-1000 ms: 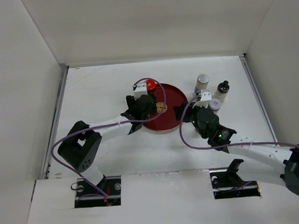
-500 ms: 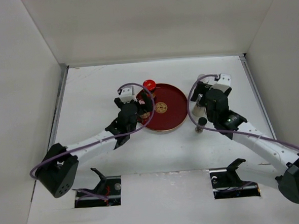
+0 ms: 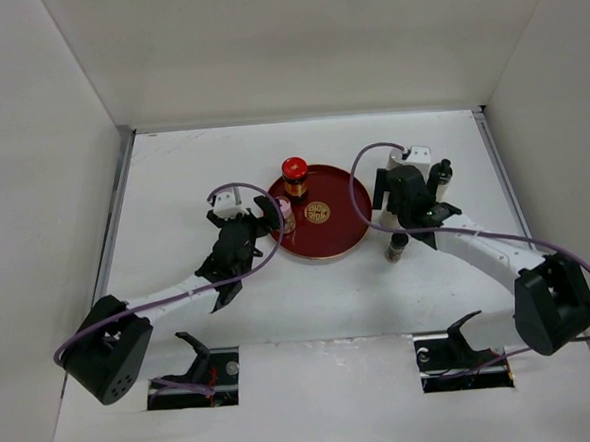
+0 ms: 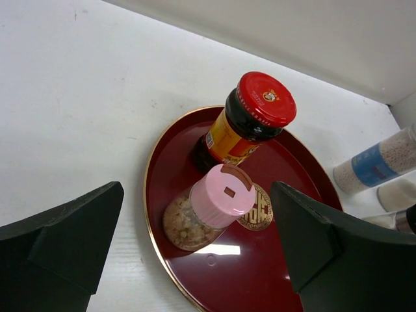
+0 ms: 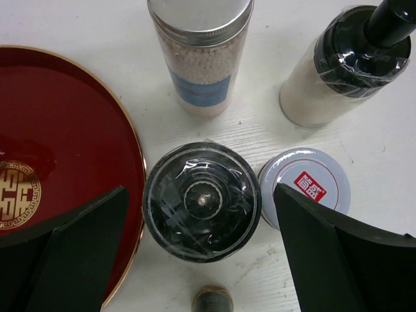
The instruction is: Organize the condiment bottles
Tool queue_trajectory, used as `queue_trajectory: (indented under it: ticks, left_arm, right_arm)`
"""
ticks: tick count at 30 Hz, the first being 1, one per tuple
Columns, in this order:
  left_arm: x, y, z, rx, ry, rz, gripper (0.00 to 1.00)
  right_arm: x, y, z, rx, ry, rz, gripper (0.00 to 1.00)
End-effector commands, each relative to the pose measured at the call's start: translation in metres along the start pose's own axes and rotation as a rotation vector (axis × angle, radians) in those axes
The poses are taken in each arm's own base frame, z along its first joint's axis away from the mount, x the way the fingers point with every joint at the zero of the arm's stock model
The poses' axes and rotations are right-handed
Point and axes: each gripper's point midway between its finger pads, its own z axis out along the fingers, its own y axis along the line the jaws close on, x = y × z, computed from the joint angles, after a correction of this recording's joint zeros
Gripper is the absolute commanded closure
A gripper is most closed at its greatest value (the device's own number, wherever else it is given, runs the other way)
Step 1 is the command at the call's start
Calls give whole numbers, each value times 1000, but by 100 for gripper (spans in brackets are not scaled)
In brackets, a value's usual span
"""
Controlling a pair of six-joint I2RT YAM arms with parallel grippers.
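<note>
Two condiment bottles stand on the round dark-red tray (image 4: 153, 195): a red-capped jar (image 4: 260, 99) at its far edge and a pink-capped shaker (image 4: 221, 195) nearer me. My left gripper (image 4: 197, 218) is open, its fingers wide on either side of the pink shaker and short of it. Right of the tray, my right gripper (image 5: 200, 195) hangs open over a black-topped grinder (image 5: 201, 201). Around the grinder stand a silver-capped jar (image 5: 200, 58), a black-capped bottle (image 5: 344, 71), a white-lidded jar (image 5: 304, 184) and a small dark bottle (image 5: 212, 300).
From above, the tray (image 3: 340, 218) lies mid-table between my left gripper (image 3: 267, 221) and my right gripper (image 3: 399, 203). The small dark bottle (image 3: 397, 247) stands just in front of the right gripper. White walls enclose the table on three sides.
Both grippers have opened. The left arm drew back left of the tray, leaving the pink-capped shaker on it. The right arm swung behind the small dark bottle it left on the table.
</note>
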Motion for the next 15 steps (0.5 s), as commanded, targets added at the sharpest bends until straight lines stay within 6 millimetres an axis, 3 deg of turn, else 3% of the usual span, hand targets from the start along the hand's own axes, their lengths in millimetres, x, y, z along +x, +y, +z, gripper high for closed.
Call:
queue_trajectory:
  ticks: [1,4,8,11,15]
  left_arm:
    - [-15,-11,4,40,-56,-61,0]
    - [-13,-9,5,34,-55,-59,0]
    - [-14,-3,6,19,-60,-60,0]
    - [-14,1,7,11,-61,-62,0]
    - [-17,4,6,5,-69,-66,0]
  right_arm:
    - [-24,7,5,-20,-45,42,0]
    - [-20,8,16,-14,-29,37,1]
    - [-23,12,20,-17,-38,38,16]
    - [-39,11,16,-3,-90,56,35]
    - [-67,15,-2,-2,-180,60,42]
